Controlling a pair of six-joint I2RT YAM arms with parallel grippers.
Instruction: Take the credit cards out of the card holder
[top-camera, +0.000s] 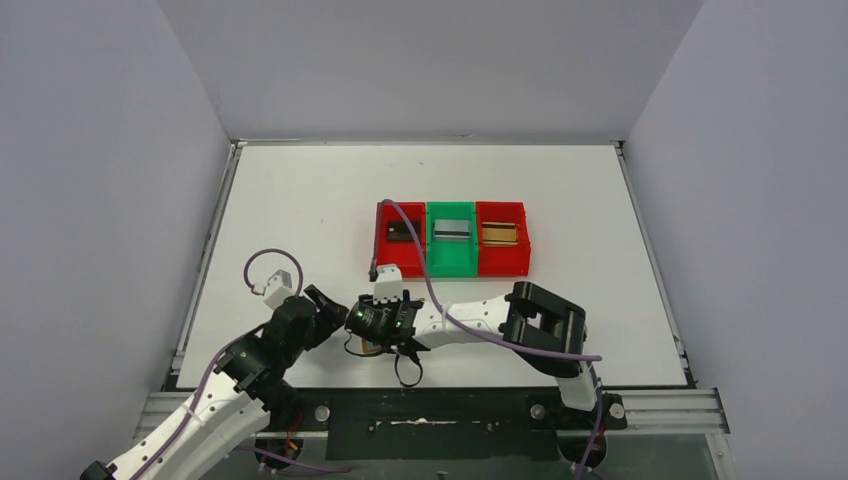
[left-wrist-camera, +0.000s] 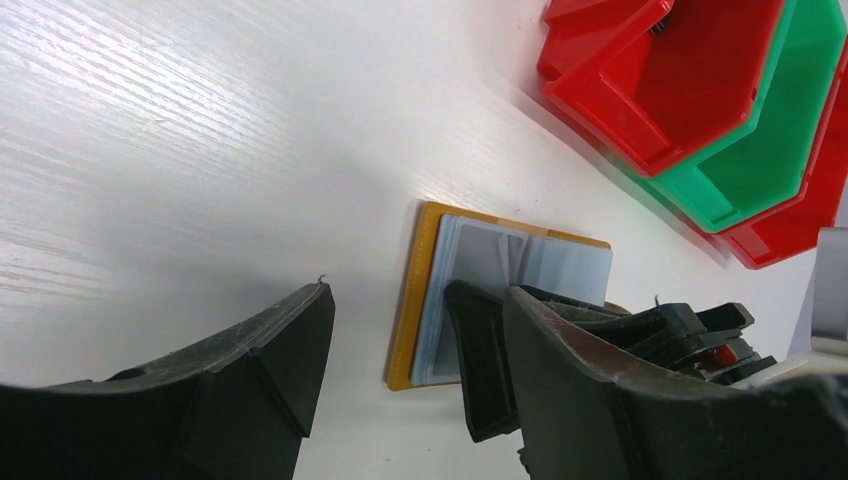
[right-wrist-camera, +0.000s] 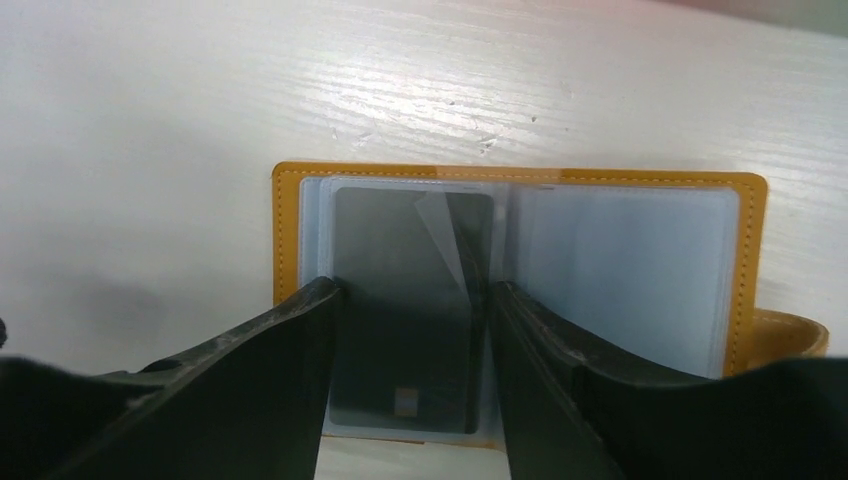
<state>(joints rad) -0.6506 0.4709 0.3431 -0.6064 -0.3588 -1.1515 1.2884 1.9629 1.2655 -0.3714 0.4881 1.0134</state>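
The tan-mustard card holder (right-wrist-camera: 520, 178) lies open and flat on the white table, near the arms' bases. It also shows in the left wrist view (left-wrist-camera: 420, 300) and, mostly hidden, in the top view (top-camera: 371, 348). A dark card (right-wrist-camera: 410, 250) sits in its left clear sleeve. My right gripper (right-wrist-camera: 412, 295) is open, its fingers down on either side of that card. My left gripper (left-wrist-camera: 418, 300) is open and empty just left of the holder, seen in the top view (top-camera: 335, 312). A black card (top-camera: 399, 232), a silver card (top-camera: 452, 230) and a gold card (top-camera: 499, 234) lie in the bins.
Three bins stand in a row mid-table: a red bin (top-camera: 387, 262), a green bin (top-camera: 452, 258) and a red bin (top-camera: 502, 260). They show at the top right of the left wrist view (left-wrist-camera: 660, 70). The right gripper's finger (left-wrist-camera: 480, 370) is close beside my left gripper.
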